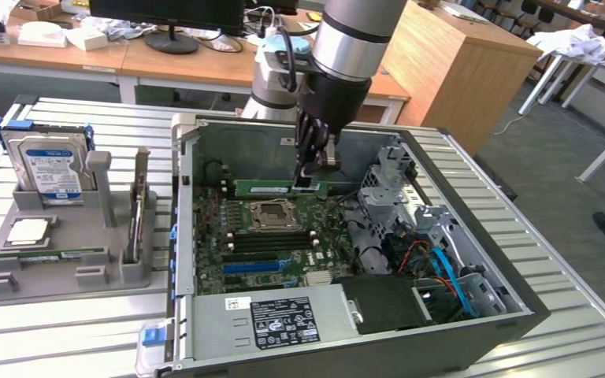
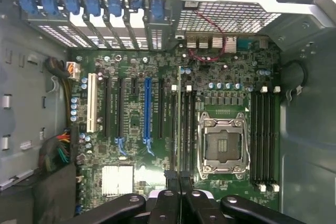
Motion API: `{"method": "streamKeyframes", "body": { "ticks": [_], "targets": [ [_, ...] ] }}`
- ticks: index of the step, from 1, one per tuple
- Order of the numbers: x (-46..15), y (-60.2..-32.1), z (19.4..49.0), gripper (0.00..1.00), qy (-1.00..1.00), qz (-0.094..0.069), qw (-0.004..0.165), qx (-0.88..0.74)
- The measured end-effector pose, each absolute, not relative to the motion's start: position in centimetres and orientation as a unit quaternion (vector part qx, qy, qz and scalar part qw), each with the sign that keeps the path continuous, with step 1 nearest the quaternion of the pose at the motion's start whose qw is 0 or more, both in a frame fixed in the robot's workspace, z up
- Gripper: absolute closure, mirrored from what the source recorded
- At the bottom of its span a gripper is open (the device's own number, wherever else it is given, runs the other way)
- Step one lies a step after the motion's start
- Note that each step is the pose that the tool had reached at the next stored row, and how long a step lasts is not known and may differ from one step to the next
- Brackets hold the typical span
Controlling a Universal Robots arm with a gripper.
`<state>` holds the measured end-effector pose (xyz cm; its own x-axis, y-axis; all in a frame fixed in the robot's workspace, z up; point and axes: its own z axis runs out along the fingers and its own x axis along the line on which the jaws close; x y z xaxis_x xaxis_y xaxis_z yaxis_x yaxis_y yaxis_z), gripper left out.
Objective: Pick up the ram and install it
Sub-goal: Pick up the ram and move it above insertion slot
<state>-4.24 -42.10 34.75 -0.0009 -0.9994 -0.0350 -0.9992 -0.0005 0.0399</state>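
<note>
**A:** Entry one, gripper [image 1: 306, 181]. Quantity and state?

**B:** One. Its fingers are pinched tight on the ram [image 1: 278, 188]: one green stick, held level and gripped towards the end at the exterior view's right.

**A:** Where is the ram?

**B:** Inside the open computer case [image 1: 234, 146], above the motherboard [image 2: 152, 171], between the processor socket [image 1: 271, 214] and the blue slot. Whether it touches a slot I cannot tell.

**A:** What does the wrist view add?

**B:** The ram [image 2: 179, 119] edge-on, a thin line leaving the gripper [image 2: 179, 178] and running along the dark slots just beside the socket [image 2: 223, 148]. It also shows:
- one long blue slot [image 2: 147, 111]
- one white slot [image 2: 92, 103]
- two banks of memory slots [image 2: 265, 140], one on either side of the socket

**A:** And the exterior view alone?

**B:** The grey tray [image 1: 29, 287] on the slatted table [image 1: 554, 346], at the exterior view's left of the case. It holds:
- one hard drive [image 1: 48, 161], standing upright
- one second green stick [image 1: 50, 254], lying flat
- one square silver chip [image 1: 27, 230]

All three sit well apart from the gripper.
</note>
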Motion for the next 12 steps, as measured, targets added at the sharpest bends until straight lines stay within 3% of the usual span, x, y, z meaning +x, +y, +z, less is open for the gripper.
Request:
{"method": "streamKeyframes", "body": {
  "ticks": [12],
  "targets": [
    [-3.89, -41.38, 34.6, 0.89, -0.707, -0.026, 0.002, 0.707]
  ]
}}
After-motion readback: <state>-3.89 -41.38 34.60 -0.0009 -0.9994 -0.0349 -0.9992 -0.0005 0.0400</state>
